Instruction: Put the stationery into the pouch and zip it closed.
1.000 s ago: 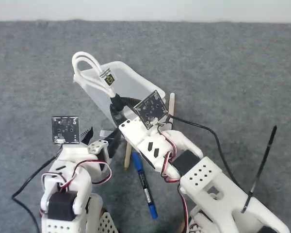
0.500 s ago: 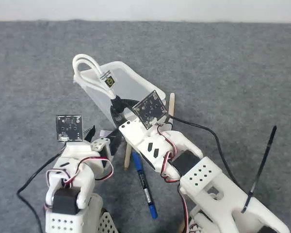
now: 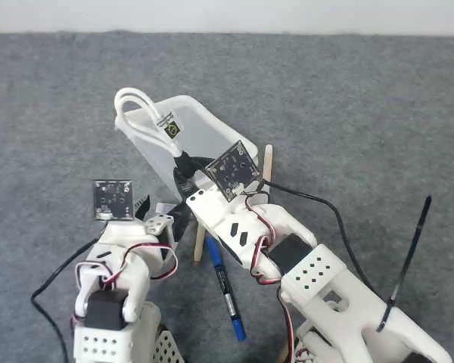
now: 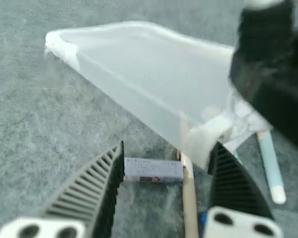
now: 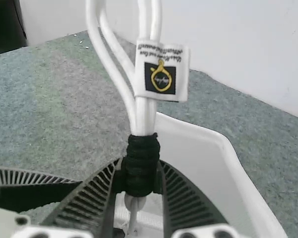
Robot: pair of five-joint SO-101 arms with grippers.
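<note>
A translucent white pouch (image 3: 193, 136) (image 4: 154, 94) (image 5: 198, 158) is tilted up off the grey carpet. Its white cord loop (image 3: 140, 106) (image 5: 144, 54) ends in a black wrapped section (image 5: 140, 161). My right gripper (image 3: 183, 168) (image 5: 139, 171) is shut on that black section and holds the pouch's end raised. Beside the pouch's lower edge my left gripper (image 3: 169, 217) (image 4: 164, 183) is open, low over a small grey eraser (image 4: 153, 169) on the carpet. A blue pen (image 3: 225, 283) and a wooden stick (image 3: 200, 240) (image 4: 188, 198) lie near the arms.
A second wooden stick (image 3: 267, 162) pokes out behind the right arm. A pale blue pen (image 4: 268, 163) lies past the pouch's corner. A black cable (image 3: 333, 219) trails over the carpet at right. Open carpet spreads to the far left and far right.
The left arm has shifted slightly to the right, closer to the pouch. The right arm and the pouch have stayed put.
</note>
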